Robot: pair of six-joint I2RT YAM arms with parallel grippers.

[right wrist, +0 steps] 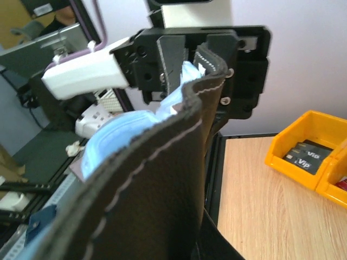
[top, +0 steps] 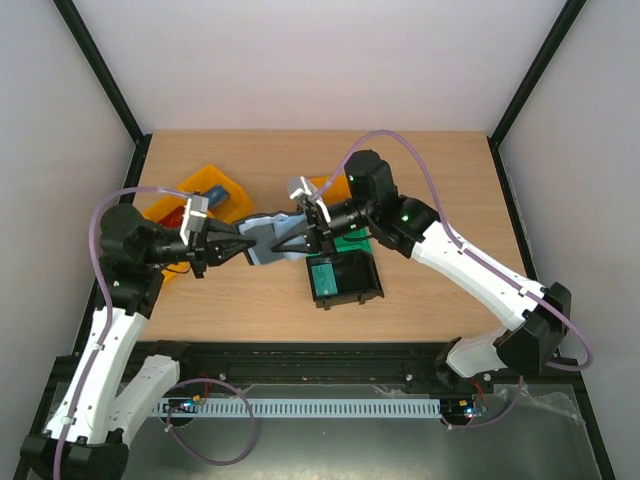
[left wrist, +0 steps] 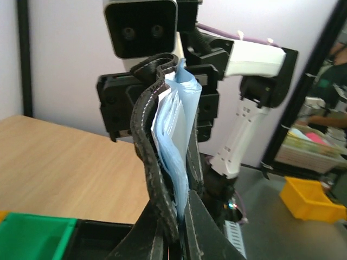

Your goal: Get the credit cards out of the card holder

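While the light wooden table [top: 420, 200] is carrying the bins, the two white-and-black arms are meeting above its middle. A black plastic bin [top: 372, 280] is standing near the right arm, and a teal card [top: 322, 272] is lying in it. The flat black bifold wallet with blue-grey lining [top: 262, 238] is hanging above the table between the grippers. The left gripper [top: 243, 246] is pinching one stitched edge tightly, and the right gripper [top: 283, 243] is clamping the opposite end. Whether credit cards are sitting inside, I cannot tell.
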